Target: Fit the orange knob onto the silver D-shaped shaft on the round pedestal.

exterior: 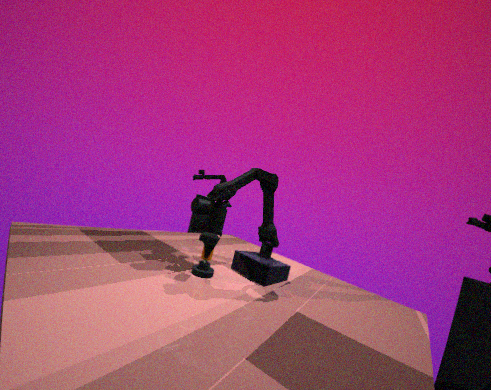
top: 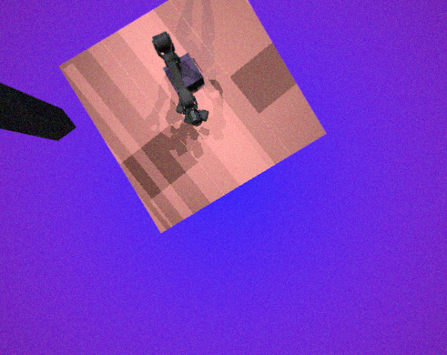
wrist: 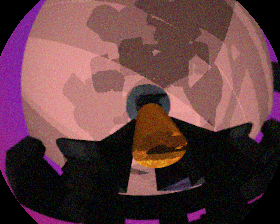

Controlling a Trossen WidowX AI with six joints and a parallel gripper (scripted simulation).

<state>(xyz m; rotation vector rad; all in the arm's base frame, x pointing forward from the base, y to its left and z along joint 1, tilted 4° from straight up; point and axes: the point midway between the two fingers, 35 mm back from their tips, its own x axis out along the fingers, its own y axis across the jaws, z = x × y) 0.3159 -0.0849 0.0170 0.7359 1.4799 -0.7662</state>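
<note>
The orange knob [exterior: 209, 257] [wrist: 155, 132] is a tapered piece between the fingers of my gripper [exterior: 207, 256] [wrist: 152, 120], which is shut on it. In the exterior view the knob looks upright, low over the round pedestal [exterior: 203, 272] [wrist: 133, 104], with a dark stub between them. In the wrist view the knob's narrow far end overlaps the near part of the pedestal, whose middle is in dark shadow. The silver shaft cannot be made out clearly, nor can the knob's hole and flat side. I cannot tell whether knob and shaft touch. The top view shows the arm from above, hiding knob and pedestal.
The arm's dark box-shaped base [top: 192, 73] [exterior: 260, 268] stands beside the pedestal on the pink table [top: 246, 159] [exterior: 85, 320]. Patchy shadows cross the table. A black beam [top: 23, 109] lies beyond the table's left edge. A separate dark block [exterior: 470, 335] stands at the right in the exterior view.
</note>
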